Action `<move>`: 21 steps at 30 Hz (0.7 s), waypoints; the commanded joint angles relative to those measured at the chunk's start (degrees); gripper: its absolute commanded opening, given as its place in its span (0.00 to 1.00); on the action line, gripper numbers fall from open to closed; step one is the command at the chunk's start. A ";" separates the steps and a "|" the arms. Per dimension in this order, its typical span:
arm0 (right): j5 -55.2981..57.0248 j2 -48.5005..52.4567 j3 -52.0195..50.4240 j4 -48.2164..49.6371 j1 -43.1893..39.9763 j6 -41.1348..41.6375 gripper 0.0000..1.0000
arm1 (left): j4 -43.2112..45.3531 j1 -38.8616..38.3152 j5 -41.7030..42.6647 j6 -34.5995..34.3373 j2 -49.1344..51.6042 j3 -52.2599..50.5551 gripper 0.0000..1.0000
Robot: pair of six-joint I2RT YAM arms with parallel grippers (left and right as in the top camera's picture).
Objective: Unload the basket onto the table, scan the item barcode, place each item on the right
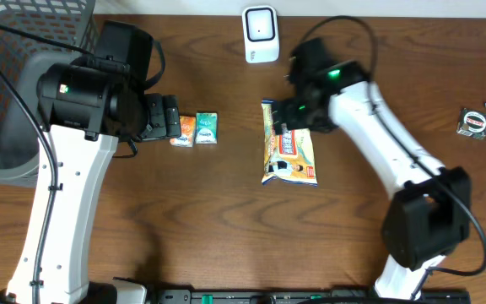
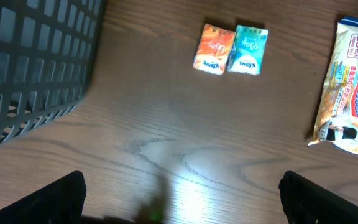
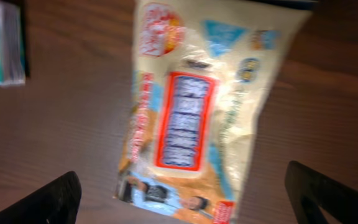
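Rt pincer point(image 3: 180, 169) is released: fingers spread wide w/ nothing clamped, and the wipes pack point(image 1: 289, 152) lies flat on the table point(image 1: 226, 219) directly under it, printed front up. No barcode shows on that face, so it's prob. on the underside; plan for a flip or tilt. Drop straight down & close across the pack's narrow width near the end under the pincer, not on the crinkly seam, b/c soft film folds & slips. Pinch firm but don't crush. Lift clear of the table before you turn it, then carry it toward the scanner point(image 1: 260, 34), which stands near, just beyond the pincer, up-table. Present the hidden face square to the scanner window, film pulled flat, & hold steady. Lt pincer point(image 2: 182, 177) is also released & empty; the two tissue packs point(image 2: 231, 48) sit ahead of it, apart from the fingers. Leave those & the basket point(image 1: 24, 67) alone.
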 commanded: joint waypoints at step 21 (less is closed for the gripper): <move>25.46 21.07 -0.35 0.22 12.39 10.84 0.82 | -0.24 -0.02 -0.28 -0.28 0.00 -0.17 0.98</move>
